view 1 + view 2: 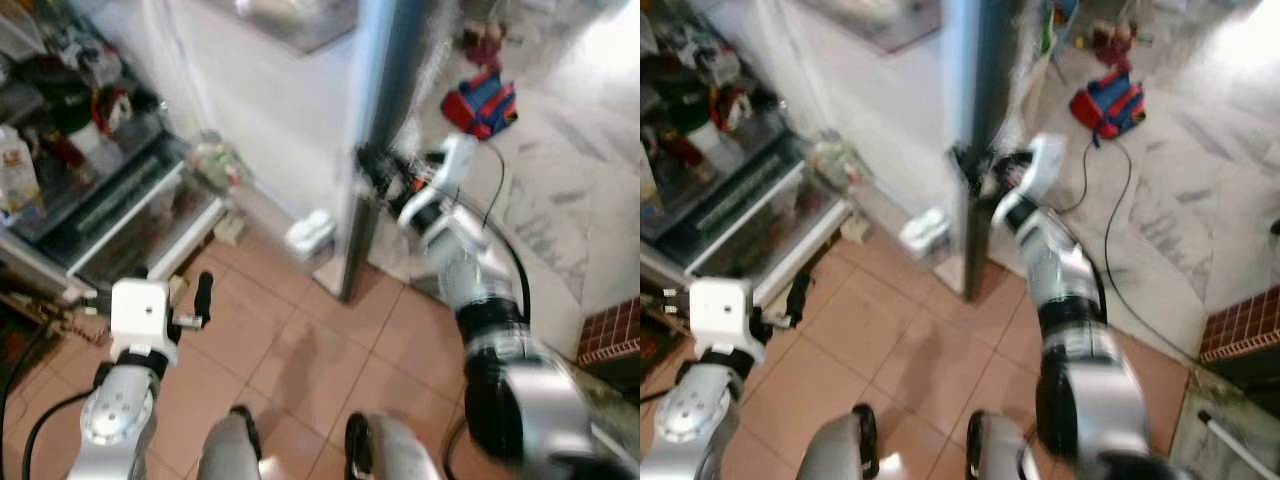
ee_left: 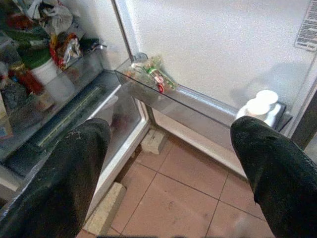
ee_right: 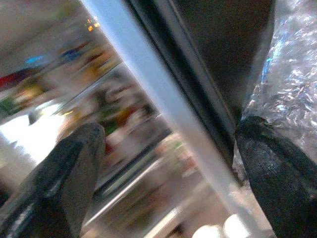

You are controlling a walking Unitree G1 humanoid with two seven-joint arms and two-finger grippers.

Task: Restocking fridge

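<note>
In the eye views, the fridge door point(image 1: 375, 140) is seen standing open, its edge upright, with the right gripper point(image 1: 372, 172) at that edge. The left gripper point(image 1: 190, 300) is held low over the floor point(image 1: 300, 350).

In the left wrist view, the fingers point(image 2: 64, 178) are spread before the door shelf point(image 2: 168, 99).

In the right wrist view, which is blurred, the fingers point(image 3: 74, 173) seem spread around the door edge point(image 3: 163, 99).

Head views motion-blurred, glare top right; left wrist sharp — right wrist smeared, dim.
</note>
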